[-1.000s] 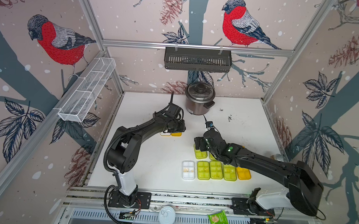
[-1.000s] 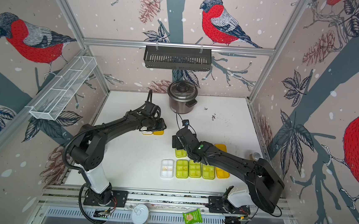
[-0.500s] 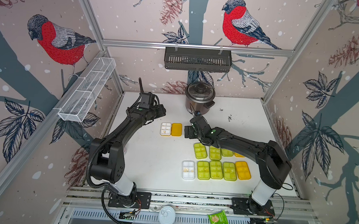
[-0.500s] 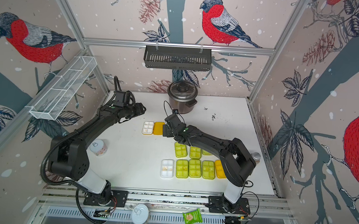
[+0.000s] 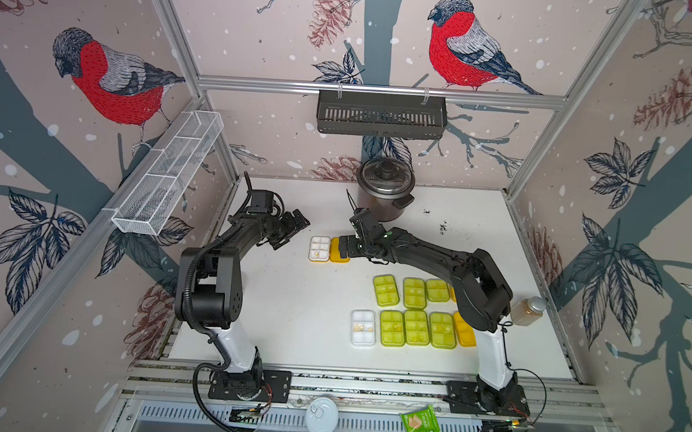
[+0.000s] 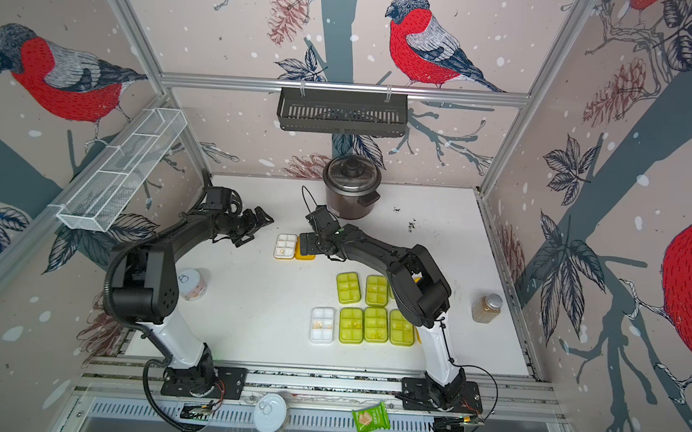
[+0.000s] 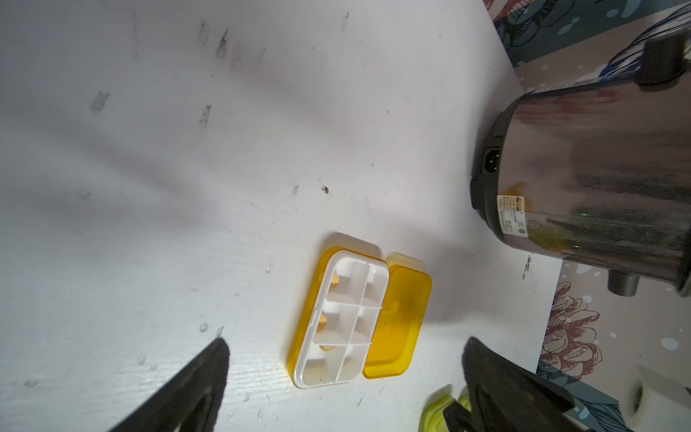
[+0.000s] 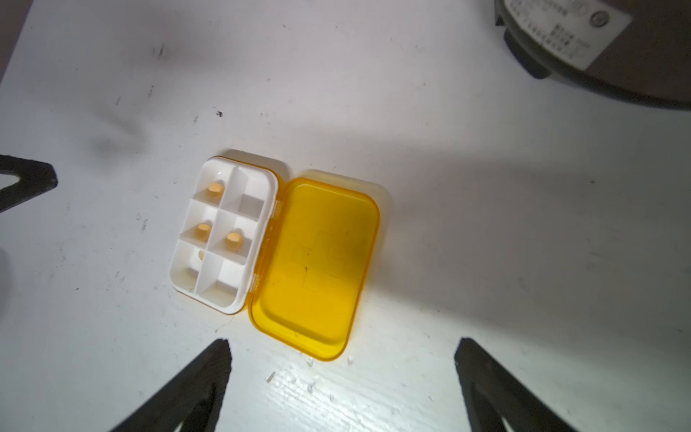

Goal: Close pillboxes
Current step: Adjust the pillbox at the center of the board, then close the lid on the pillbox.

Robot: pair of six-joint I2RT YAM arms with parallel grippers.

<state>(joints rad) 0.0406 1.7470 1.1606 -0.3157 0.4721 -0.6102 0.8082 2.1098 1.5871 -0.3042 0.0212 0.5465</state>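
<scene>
Pillbox (image 8: 232, 239) lies open, orange lid (image 8: 316, 269) flat beneath right gripper (image 5: 346, 246), likely for flipping; left gripper (image 5: 293, 232) stands aside. Both spread, empty.

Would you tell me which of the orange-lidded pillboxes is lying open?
The lone pillbox near the electric cooker: its orange lid lies flat beside its white tray, whereas the front-row orange pillbox is shut.

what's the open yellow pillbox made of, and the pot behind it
The open pillbox looks like moulded plastic: its tray is opaque glossy white, and its lid is translucent orange-yellow with a faint embossed cross and light glowing through it. The pot is probably polished metal, since its body mirrors nearby colours; the dark socket panel may be plastic.
</scene>
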